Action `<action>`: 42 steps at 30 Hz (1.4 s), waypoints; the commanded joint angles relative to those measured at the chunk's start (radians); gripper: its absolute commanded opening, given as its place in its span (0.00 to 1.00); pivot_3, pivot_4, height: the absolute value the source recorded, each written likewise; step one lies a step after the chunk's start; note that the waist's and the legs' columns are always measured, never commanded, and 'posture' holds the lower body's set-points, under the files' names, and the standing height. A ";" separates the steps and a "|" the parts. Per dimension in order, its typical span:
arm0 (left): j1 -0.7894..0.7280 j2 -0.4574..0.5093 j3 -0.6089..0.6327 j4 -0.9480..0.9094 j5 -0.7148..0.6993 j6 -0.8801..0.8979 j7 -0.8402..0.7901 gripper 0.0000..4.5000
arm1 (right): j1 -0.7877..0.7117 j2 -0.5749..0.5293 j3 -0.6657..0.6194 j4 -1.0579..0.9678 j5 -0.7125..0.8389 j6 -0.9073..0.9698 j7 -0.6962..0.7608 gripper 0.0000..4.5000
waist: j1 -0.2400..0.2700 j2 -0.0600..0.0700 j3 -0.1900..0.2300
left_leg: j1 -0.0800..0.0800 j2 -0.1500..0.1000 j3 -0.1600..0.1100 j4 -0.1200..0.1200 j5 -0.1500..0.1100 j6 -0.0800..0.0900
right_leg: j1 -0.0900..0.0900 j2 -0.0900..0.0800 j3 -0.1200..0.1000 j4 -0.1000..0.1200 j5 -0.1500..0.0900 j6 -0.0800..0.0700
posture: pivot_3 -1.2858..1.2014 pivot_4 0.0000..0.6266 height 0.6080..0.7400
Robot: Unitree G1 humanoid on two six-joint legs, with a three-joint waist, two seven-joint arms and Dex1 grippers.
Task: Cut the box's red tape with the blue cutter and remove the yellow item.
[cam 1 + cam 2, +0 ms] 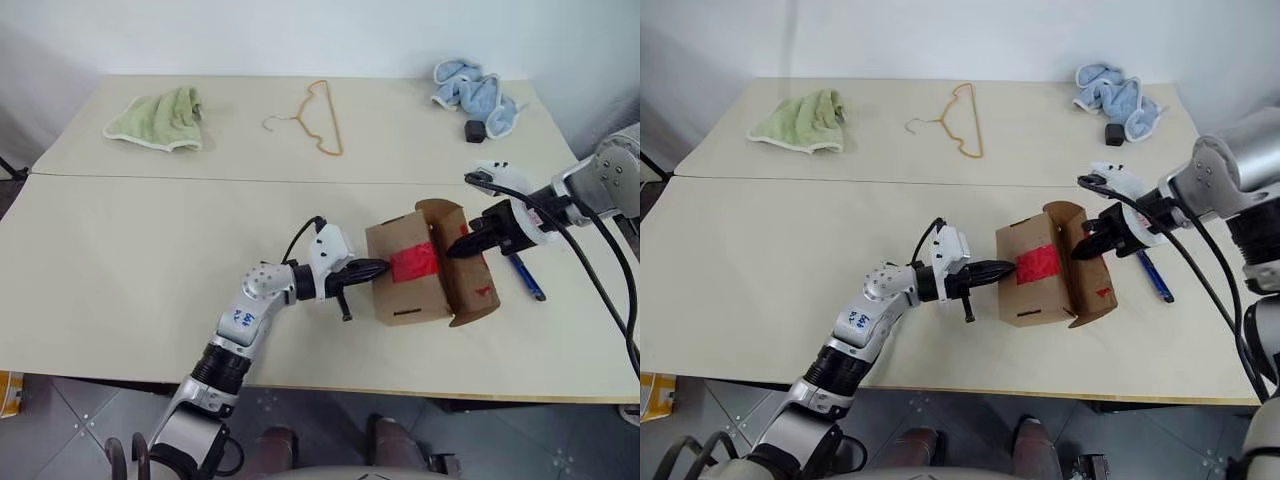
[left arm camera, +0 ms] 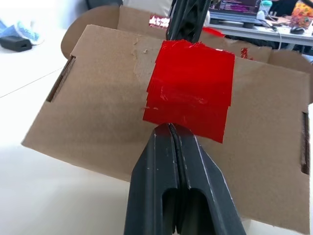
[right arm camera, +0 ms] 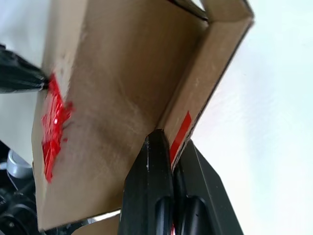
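- Two grippers work on the box (image 1: 410,275), which stands near our front table edge, a little right of the middle.
- Our left gripper (image 1: 384,267) has its fingers pressed together with nothing between them, the tips touching the lower edge of the red tape (image 2: 190,88) on the box's near face.
- Our right gripper (image 3: 168,147) has its fingers clamped narrowly on the edge of the raised box flap (image 1: 470,265), where a sliver of red tape shows.
- We see the blue cutter (image 1: 526,276) lying flat on the table (image 1: 150,260), just right of the box.
- Wide bare tabletop spreads to the left of the box.
- Far along the back edge lie a green cloth (image 1: 160,118), a gold wire hanger (image 1: 318,115) and a blue cloth (image 1: 478,92), well apart from the box.
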 commanded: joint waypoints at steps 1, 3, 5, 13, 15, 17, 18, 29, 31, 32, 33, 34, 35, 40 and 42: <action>0.042 0.031 -0.023 -0.049 0.028 0.048 0.008 0.00 | -0.076 0.017 0.048 -0.033 0.109 0.003 0.013 0.00 | -0.002 0.000 0.000 | 0.000 0.000 0.000 0.000 0.000 0.000 | 0.000 0.000 0.000 0.000 0.000 0.000 | 0.52 0.24 1.00; 0.061 0.047 -0.021 -0.073 0.025 0.066 0.013 0.00 | -0.103 0.028 0.073 -0.025 0.134 0.003 0.004 0.00 | -0.001 0.000 0.000 | 0.000 0.001 0.000 0.000 0.000 0.000 | 0.000 0.000 -0.002 0.000 0.000 0.000 | 0.52 0.24 1.00; 0.083 0.060 -0.014 -0.098 0.021 0.082 0.023 0.00 | -0.127 0.041 0.105 -0.024 0.163 0.003 -0.011 0.00 | 0.000 0.000 0.000 | 0.000 0.001 0.000 0.000 0.000 0.000 | 0.000 0.000 -0.002 0.000 0.000 -0.001 | 0.52 0.24 1.00; 0.105 0.044 -0.001 -0.128 0.016 0.101 0.070 0.00 | -0.187 0.072 0.219 0.002 0.221 0.003 -0.113 0.00 | 0.003 -0.002 -0.001 | 0.000 0.001 -0.002 0.001 0.000 0.000 | 0.002 0.000 -0.005 0.000 0.002 -0.004 | 0.52 0.24 1.00; 0.111 0.041 -0.002 -0.136 0.018 0.105 0.076 0.00 | -0.201 0.089 0.230 0.009 0.238 0.003 -0.139 0.00 | 0.001 -0.002 -0.001 | 0.001 0.001 -0.001 0.001 0.000 0.000 | 0.002 0.000 -0.005 0.001 0.002 -0.004 | 0.52 0.24 1.00; 0.122 0.041 0.000 -0.149 0.017 0.114 0.084 0.00 | -0.211 0.107 0.236 0.013 0.269 0.003 -0.165 0.00 | -0.002 -0.002 -0.001 | 0.001 0.001 -0.001 0.001 0.000 0.000 | 0.002 0.000 -0.005 0.001 0.002 -0.004 | 0.52 0.24 1.00; 0.127 0.042 0.001 -0.156 0.015 0.121 0.087 0.00 | -0.215 0.115 0.240 0.011 0.288 0.003 -0.176 0.00 | -0.003 -0.002 -0.001 | 0.002 0.002 0.000 0.001 0.000 -0.001 | 0.002 0.000 -0.005 0.001 0.002 -0.004 | 0.52 0.24 1.00; 0.156 0.049 0.004 -0.187 0.016 0.153 0.099 0.00 | -0.256 0.149 0.253 -0.017 0.376 0.003 -0.248 0.00 | -0.002 -0.002 -0.001 | 0.004 0.004 0.002 0.001 0.000 -0.001 | 0.002 0.002 -0.006 0.002 0.002 -0.004 | 0.52 0.24 1.00; 0.160 0.047 0.002 -0.189 0.016 0.156 0.100 0.00 | -0.268 0.144 0.257 -0.034 0.378 0.003 -0.248 0.00 | 0.000 -0.002 -0.001 | 0.004 0.004 0.002 0.001 0.000 -0.001 | 0.002 0.002 -0.006 0.002 0.002 -0.005 | 0.52 0.24 1.00; 0.162 0.046 0.000 -0.190 0.016 0.159 0.100 0.00 | -0.276 0.140 0.261 -0.044 0.384 0.003 -0.247 0.00 | 0.002 -0.002 -0.001 | 0.004 0.004 0.001 0.001 0.000 -0.001 | 0.002 0.002 -0.006 0.002 0.002 -0.005 | 0.52 0.24 1.00; 0.164 0.044 0.000 -0.191 0.015 0.161 0.101 0.00 | -0.286 0.132 0.266 -0.059 0.396 0.003 -0.246 0.00 | 0.003 -0.002 -0.001 | 0.003 0.004 0.001 0.001 0.000 -0.001 | 0.002 0.002 -0.006 0.002 0.002 -0.005 | 0.52 0.24 1.00; 0.165 0.043 -0.001 -0.192 0.014 0.163 0.101 0.00 | -0.295 0.126 0.270 -0.073 0.410 0.003 -0.245 0.00 | 0.003 -0.002 -0.001 | 0.003 0.004 0.001 0.001 0.000 -0.001 | 0.002 0.002 -0.006 0.002 0.002 -0.005 | 0.52 0.24 1.00; 0.166 0.041 -0.002 -0.191 0.015 0.163 0.102 0.00 | -0.302 0.122 0.273 -0.083 0.425 0.003 -0.247 0.00 | 0.003 -0.002 -0.001 | 0.003 0.004 0.001 0.001 0.000 -0.001 | 0.002 0.002 -0.006 0.002 0.003 -0.005 | 0.52 0.24 1.00; 0.165 0.036 -0.003 -0.198 0.010 0.169 0.105 0.00 | -0.299 0.112 0.272 -0.106 0.487 0.003 -0.277 0.00 | 0.003 -0.002 -0.001 | 0.002 0.003 0.001 0.001 0.000 -0.001 | 0.001 0.001 -0.007 0.001 0.003 -0.005 | 0.52 0.24 1.00; 0.168 0.042 0.001 -0.215 0.005 0.177 0.102 0.00 | -0.284 0.105 0.264 -0.122 0.497 0.003 -0.293 0.00 | 0.001 -0.002 -0.001 | 0.002 0.003 0.001 0.001 0.000 -0.001 | 0.001 0.001 -0.007 0.001 0.003 -0.005 | 0.52 0.24 1.00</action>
